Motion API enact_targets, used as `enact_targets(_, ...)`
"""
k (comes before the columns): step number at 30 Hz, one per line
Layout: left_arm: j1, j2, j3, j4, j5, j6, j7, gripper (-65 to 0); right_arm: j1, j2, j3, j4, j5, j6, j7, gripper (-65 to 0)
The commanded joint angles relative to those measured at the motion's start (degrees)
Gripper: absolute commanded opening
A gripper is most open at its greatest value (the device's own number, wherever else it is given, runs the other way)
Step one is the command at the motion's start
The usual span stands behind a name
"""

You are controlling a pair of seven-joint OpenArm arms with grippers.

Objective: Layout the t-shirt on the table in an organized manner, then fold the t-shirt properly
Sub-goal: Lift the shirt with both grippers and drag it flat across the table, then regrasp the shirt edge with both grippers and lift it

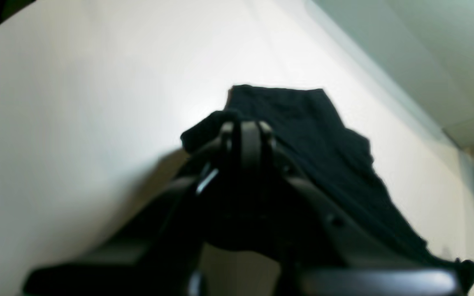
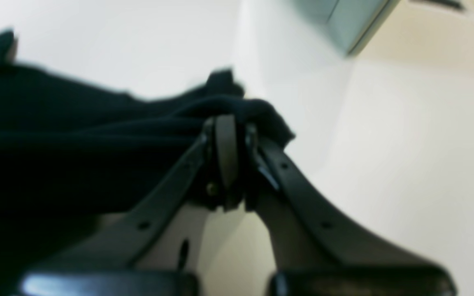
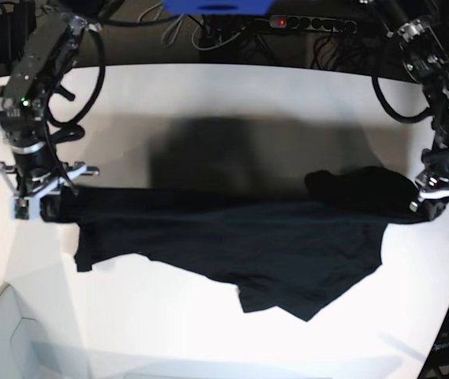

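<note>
The t-shirt (image 3: pixel 240 245) hangs stretched above the white desk (image 3: pixel 232 103), left claw (image 1: pixel 247 131) and right claw (image 2: pixel 228 127) each clamped on opposite ends.

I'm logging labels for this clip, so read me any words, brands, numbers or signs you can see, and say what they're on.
No text can be read in any view.
The t-shirt shows plain black cloth only; no print is visible.
The table is bare white, unmarked.

Base overlooks table (image 3: pixel 208 87); 2 close wrist views.
</note>
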Motion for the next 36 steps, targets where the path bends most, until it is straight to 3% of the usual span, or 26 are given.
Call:
enact_targets(1,0.31,-0.89,-0.28,1.04,-0.08,0.10,-1.28,-64.5,-1.44,0.23,-0.39,1.00,0.19,-0.46,1.39,-65.0)
enact_targets(6,1.89,-1.15,-0.55,0.87,-0.08,0.10,6.99,-64.1,-9.71,-1.00,-5.58,0.91,0.19,-0.46,1.83,-65.0)
enact_targets(10,1.36,-1.07,-0.81,0.60,-0.08,0.10,13.58,-63.9,-11.73,-1.53,-6.02,0.65,0.19,-0.46,1.56,-65.0)
enact_targets(13,1.54,-0.98,-0.63,1.13,-0.08,0.01,15.86,-58.5,-11.99,-1.44,-5.93,0.56,-0.08,-0.46,1.30,-63.7)
enact_targets(15,1.80,-0.98,-0.72,1.13,-0.17,-0.25,16.13,-51.5,-12.43,-1.36,-5.93,0.56,-0.16,-0.46,1.30,-57.3)
enact_targets(18,1.89,-0.89,-0.81,1.22,-0.17,-4.65,16.22,-41.8,-13.75,-0.04,-5.93,0.56,-0.16,-0.46,1.30,-44.6)
enact_targets(21,1.89,-0.89,-0.99,2.36,-0.87,-8.16,16.13,-36.7,-14.72,0.05,-4.52,0.65,-0.16,-0.64,1.83,-37.8)
enact_targets(27,-0.04,-0.98,-8.46,4.12,-12.30,-10.01,15.60,-35.7,-13.58,-2.23,6.47,0.82,0.10,-0.37,4.47,-37.3)
enact_targets(32,-7.96,-1.42,-9.69,0.25,-13.62,-9.74,15.60,-35.7,-14.10,-3.82,8.14,0.91,0.19,-0.11,7.81,-36.9)
enact_targets(36,-17.10,-1.50,-7.14,-9.33,-9.57,-9.66,15.60,-35.7,-15.07,-4.42,3.04,0.91,0.19,6.83,7.37,-37.2)
